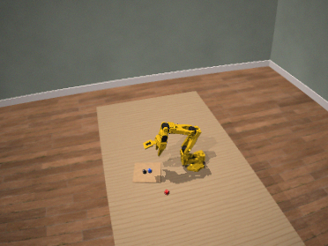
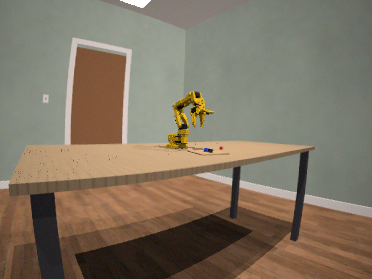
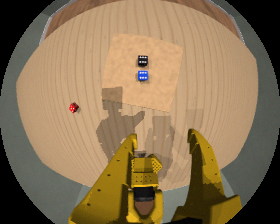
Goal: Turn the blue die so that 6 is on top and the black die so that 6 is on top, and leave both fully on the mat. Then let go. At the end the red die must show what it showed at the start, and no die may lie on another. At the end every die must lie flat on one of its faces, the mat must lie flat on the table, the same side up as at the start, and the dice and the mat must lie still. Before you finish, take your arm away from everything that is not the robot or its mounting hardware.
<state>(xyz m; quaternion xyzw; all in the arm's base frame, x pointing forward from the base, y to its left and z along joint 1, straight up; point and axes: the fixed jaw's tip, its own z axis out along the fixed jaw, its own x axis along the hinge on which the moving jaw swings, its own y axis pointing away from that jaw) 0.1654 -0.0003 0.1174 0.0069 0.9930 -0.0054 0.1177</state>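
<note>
My gripper (image 1: pixel 152 150) (image 2: pixel 207 119) (image 3: pixel 162 133) is open and empty, high above the table, back from the dice. The black die (image 1: pixel 144 172) (image 2: pixel 211 150) (image 3: pixel 143 60) and the blue die (image 1: pixel 150 170) (image 2: pixel 206 150) (image 3: pixel 143 76) lie flat on the tan mat (image 1: pixel 141 179) (image 3: pixel 164 96), with a narrow gap between them. In the wrist view each seems to show six pips on top. The red die (image 1: pixel 167 192) (image 2: pixel 221 148) (image 3: pixel 74 107) lies on the table off the mat; its top number is too small to tell. The mat lies flat.
The wooden table (image 1: pixel 212 212) (image 2: pixel 100 163) (image 3: pixel 45 80) carries the arm's base (image 1: pixel 194 160) (image 2: pixel 177 141), which stands to the right of the mat in the top view. The arm's shadow falls on the table and on the mat's near edge in the wrist view.
</note>
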